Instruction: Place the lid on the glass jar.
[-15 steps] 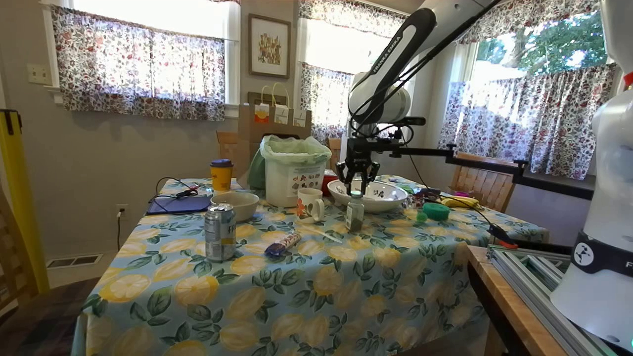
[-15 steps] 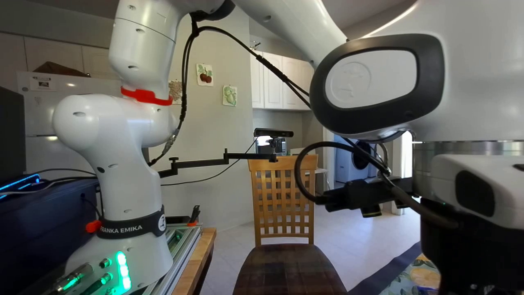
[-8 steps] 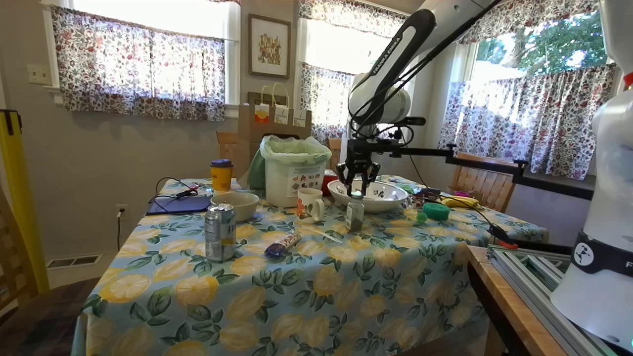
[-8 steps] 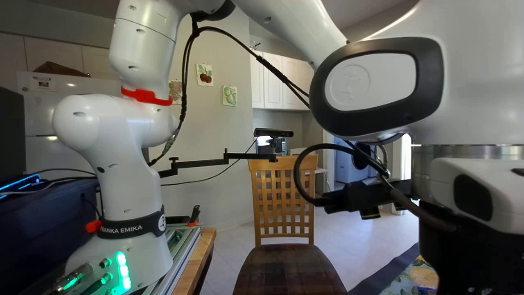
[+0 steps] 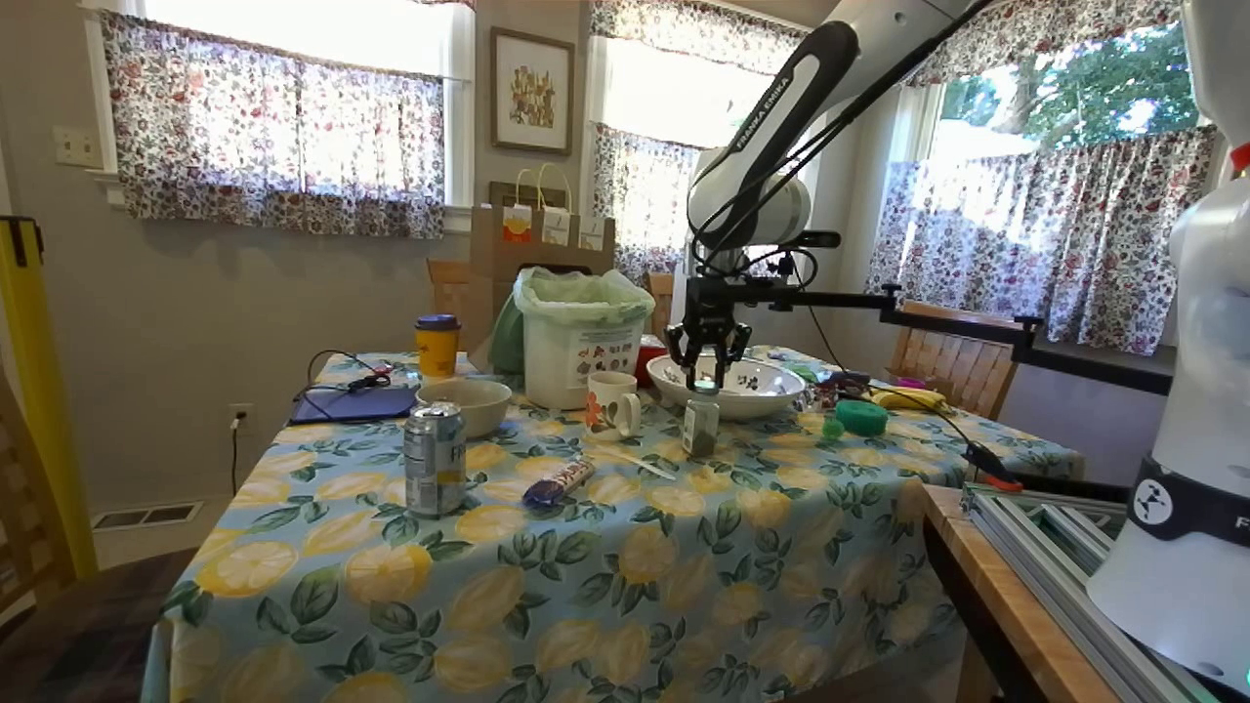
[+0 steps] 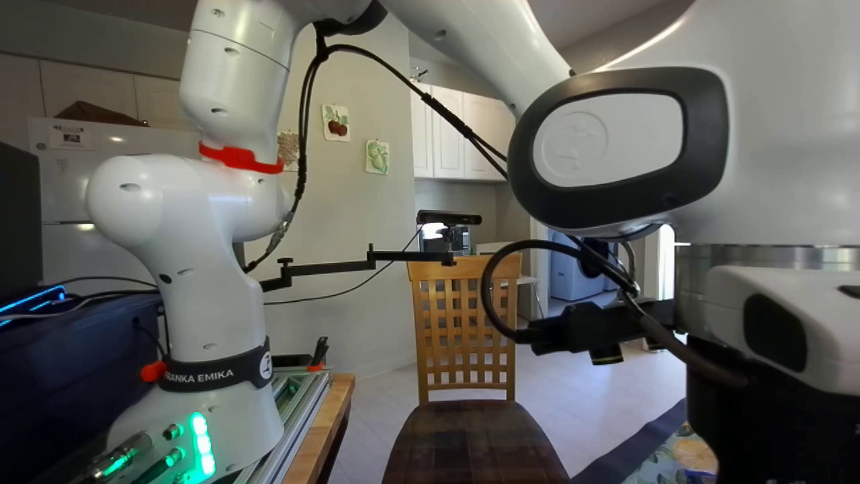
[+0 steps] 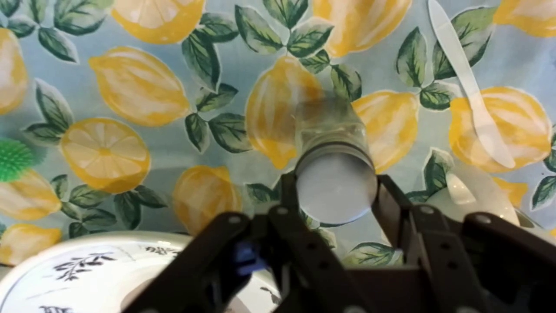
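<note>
I'm right over the jar point(image 5: 699, 432) now, which stands upright on the surface point(image 5: 605, 547), my end effector point(image 5: 704, 381) pointing straight down at its top. Fingertips point(image 7: 289, 189) pinch the lid point(image 7: 336, 189) from both sides, so I'm grasping it, its pale round face turned up to the wrist view. Lid and jar line up in an exterior view, the lid right at the jar's top, but whether it's seated there I can't tell. In the wrist view the clear glass shows past the lid's edge. Mug point(image 5: 605, 405) off to one side, knife point(image 7: 476, 100) lying near it, big bowl point(image 5: 754, 408) just behind the jar. Green ball point(image 7: 14, 160) over at the wrist view's edge. Toward the front in an exterior view: wrapped bar point(image 5: 560, 481), then the can point(image 5: 436, 459), well apart from the jar.
</note>
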Robot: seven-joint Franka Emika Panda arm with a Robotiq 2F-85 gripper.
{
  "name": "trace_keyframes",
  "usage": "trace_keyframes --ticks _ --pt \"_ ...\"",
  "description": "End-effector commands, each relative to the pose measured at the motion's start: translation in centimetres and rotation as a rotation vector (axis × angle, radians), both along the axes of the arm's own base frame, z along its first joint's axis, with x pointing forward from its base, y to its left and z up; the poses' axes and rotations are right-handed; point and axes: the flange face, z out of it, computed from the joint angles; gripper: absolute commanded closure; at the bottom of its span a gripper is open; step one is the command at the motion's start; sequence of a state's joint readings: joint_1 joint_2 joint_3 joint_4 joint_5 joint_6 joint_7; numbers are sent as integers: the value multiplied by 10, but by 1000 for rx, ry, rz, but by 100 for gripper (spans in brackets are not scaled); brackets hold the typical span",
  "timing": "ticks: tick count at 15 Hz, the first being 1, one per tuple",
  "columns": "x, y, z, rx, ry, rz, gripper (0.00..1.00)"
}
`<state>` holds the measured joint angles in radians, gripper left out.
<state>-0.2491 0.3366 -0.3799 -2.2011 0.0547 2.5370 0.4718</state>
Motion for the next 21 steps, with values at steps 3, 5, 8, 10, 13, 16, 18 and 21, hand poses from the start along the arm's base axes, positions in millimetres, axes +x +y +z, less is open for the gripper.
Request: trace_keyframes --ticks 3,5,8,10,13,16,18,21 --pt "-3 -2 -3 11 -1 -21 78" --pt "0 -1 0 0 1 0 53" --pt "0 -1 1 -3 1 1 20" --pt "0 0 2 -3 -1 2 7" --pt "-1 2 9 -2 -10 9 0" --pt "-1 9 33 16 -35 19 0" --pt "-2 19 53 25 -60 42 0" --pt "-3 31 91 65 -92 80 0"
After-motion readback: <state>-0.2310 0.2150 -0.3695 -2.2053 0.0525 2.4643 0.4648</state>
